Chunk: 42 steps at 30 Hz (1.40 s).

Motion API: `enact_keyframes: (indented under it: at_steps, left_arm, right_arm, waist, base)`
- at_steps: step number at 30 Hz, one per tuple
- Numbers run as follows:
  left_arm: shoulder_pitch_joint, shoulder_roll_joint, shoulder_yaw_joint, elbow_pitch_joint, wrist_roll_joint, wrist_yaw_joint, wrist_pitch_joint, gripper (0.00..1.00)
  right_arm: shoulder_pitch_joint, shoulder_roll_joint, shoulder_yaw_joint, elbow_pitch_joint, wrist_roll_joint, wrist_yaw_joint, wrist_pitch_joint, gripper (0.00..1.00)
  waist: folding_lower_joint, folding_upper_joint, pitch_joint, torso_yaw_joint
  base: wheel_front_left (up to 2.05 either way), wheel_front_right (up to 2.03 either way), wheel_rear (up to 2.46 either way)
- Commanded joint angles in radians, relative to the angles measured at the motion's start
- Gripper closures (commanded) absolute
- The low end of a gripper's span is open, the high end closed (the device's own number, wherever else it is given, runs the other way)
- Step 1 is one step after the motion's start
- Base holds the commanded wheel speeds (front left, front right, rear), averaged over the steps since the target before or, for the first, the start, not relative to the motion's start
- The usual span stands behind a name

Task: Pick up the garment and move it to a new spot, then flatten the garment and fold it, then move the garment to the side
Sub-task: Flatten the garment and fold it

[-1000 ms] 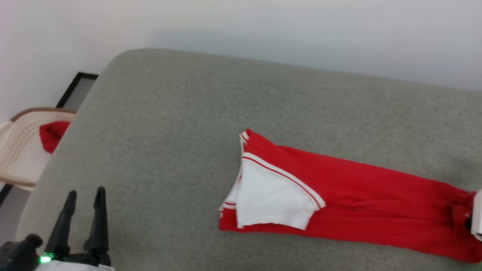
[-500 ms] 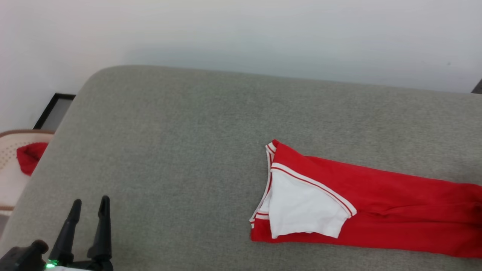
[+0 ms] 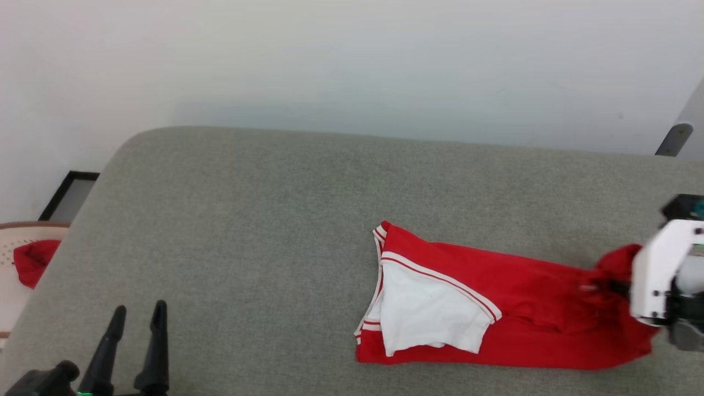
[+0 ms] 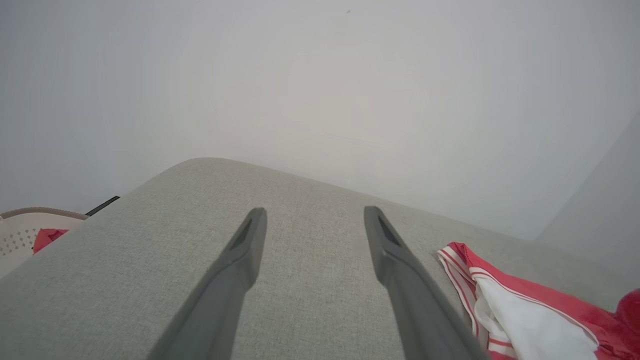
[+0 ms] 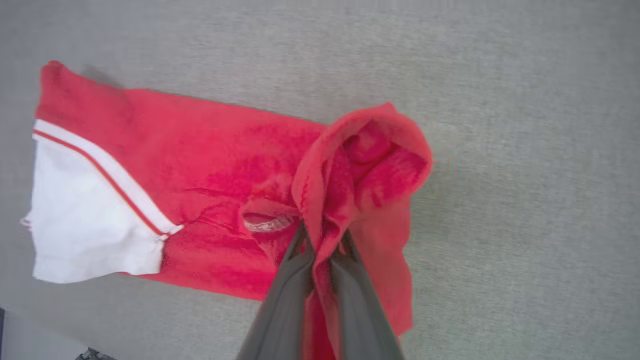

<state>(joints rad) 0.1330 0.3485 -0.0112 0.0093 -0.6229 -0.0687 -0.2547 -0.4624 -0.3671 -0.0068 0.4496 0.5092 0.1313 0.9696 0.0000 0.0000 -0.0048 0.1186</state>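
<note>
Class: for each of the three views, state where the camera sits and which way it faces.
Head: on the head, facing forward-down at the garment on the grey surface; left gripper lower left.
Left wrist: along the left gripper's open jaws, toward the wall.
Right wrist: down along the right gripper, jaws shut on the garment.
All three share the garment.

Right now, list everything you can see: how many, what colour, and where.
shirt: one, red with a white sleeve, lying on the cushion, right of middle
cushion: one, grey, under the shirt, against the wall
basket: one, cream, far left beside the cushion
cloth: one, plain red, in the basket
frame: one, dark, by the wall, far left
wall: one, white, behind the cushion
left gripper: one, black, lower left over the cushion, jaws open, empty
right gripper: one, dark, at the shirt's right end, jaws shut on a raised bunch of it
</note>
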Motion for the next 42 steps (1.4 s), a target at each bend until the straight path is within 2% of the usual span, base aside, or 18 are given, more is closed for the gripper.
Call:
enact_keyframes:
  at_steps: [1, 10, 15, 22, 30, 40, 41, 42]
  left_arm:
    - [0.010, -0.003, -0.004, -0.002, 0.002, 0.004, 0.004, 0.00]
    - [-0.019, -0.013, -0.043, 0.009, 0.004, -0.007, 0.013, 0.00]
    - [-0.050, -0.025, -0.082, 0.027, 0.018, -0.015, 0.018, 0.00]
    - [-0.095, -0.045, -0.124, 0.068, 0.032, -0.022, 0.015, 0.00]
    - [-0.125, -0.052, -0.129, 0.122, 0.043, -0.023, 0.005, 0.00]
    - [-0.120, -0.064, -0.088, 0.177, 0.052, -0.027, -0.008, 0.00]
    - [-0.119, -0.065, -0.083, 0.179, 0.054, -0.028, -0.008, 0.00]
    - [-0.118, -0.066, -0.080, 0.181, 0.054, -0.028, -0.009, 0.00]
  right_arm:
    - [0.014, 0.017, 0.015, -0.030, 0.020, -0.001, 0.007, 1.00]
    - [0.022, 0.131, 0.100, -0.142, 0.058, -0.001, -0.002, 1.00]
    - [0.000, 0.190, 0.149, -0.121, 0.050, -0.001, -0.025, 1.00]
    - [-0.036, 0.238, 0.209, -0.048, 0.025, -0.001, -0.075, 1.00]
    - [-0.068, 0.252, 0.262, 0.067, 0.011, -0.001, -0.122, 1.00]
    - [-0.104, 0.249, 0.296, 0.183, 0.026, -0.001, -0.190, 1.00]
    - [-0.109, 0.247, 0.299, 0.192, 0.024, -0.001, -0.194, 0.97]
    - [-0.110, 0.246, 0.303, 0.201, 0.025, -0.001, -0.199, 0.90]
  waist:
    - [0.0000, 0.0000, -0.010, 0.007]
    - [0.0000, 0.0000, -0.021, 0.077]
    - [0.0000, 0.0000, -0.019, 0.130]
    - [0.0000, 0.0000, -0.017, 0.196]
    - [0.0000, 0.0000, -0.024, 0.245]
    - [0.0000, 0.0000, -0.036, 0.267]
    - [0.0000, 0.0000, -0.038, 0.267]
    - [0.0000, 0.0000, -0.039, 0.267]
  base:
    - [0.00, 0.00, 0.00]
    - [0.00, 0.00, 0.00]
    - [0.00, 0.00, 0.00]
    - [0.00, 0.00, 0.00]
    - [0.00, 0.00, 0.00]
    - [0.00, 0.00, 0.00]
    - [0.00, 0.00, 0.00]
    - [0.00, 0.00, 0.00]
